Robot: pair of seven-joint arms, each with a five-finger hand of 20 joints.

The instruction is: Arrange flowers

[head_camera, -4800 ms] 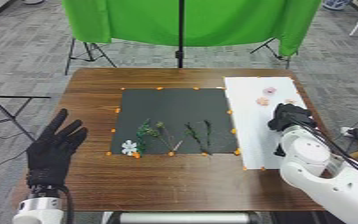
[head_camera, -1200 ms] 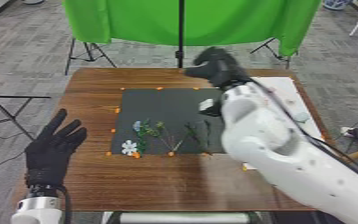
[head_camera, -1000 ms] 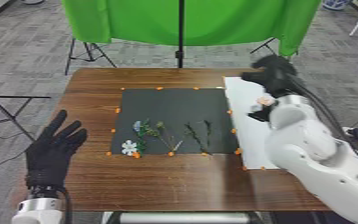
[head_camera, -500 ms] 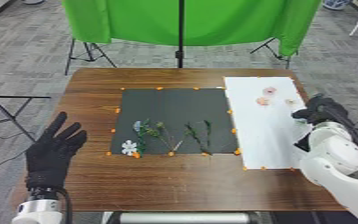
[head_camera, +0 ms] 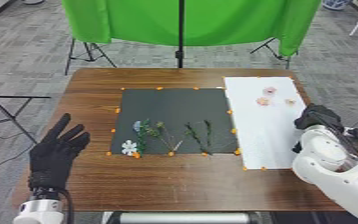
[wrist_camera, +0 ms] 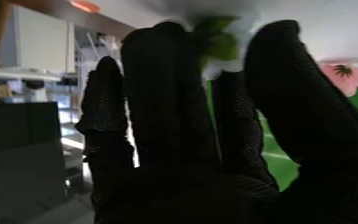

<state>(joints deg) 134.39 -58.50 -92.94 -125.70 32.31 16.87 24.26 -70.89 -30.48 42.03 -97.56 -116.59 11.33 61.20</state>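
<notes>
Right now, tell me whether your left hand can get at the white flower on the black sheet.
Probably yes: the open black-gloved left hand is left of the black sheet, and nothing seems to stand between it and the white flower.

Green cloth (head_camera: 193, 22) hangs on a dark stand (head_camera: 181, 53) above grey carpet (head_camera: 140, 50).

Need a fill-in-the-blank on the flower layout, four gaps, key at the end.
The white flower lies on the dark sheet, by its near ____ corner.
The blue flower lies ____ from the robot than the white flower.
The pink flower lies on the ____ sheet.
The right hand is at that sheet's ____ edge.

Missing words: left; farther; white; right
</notes>
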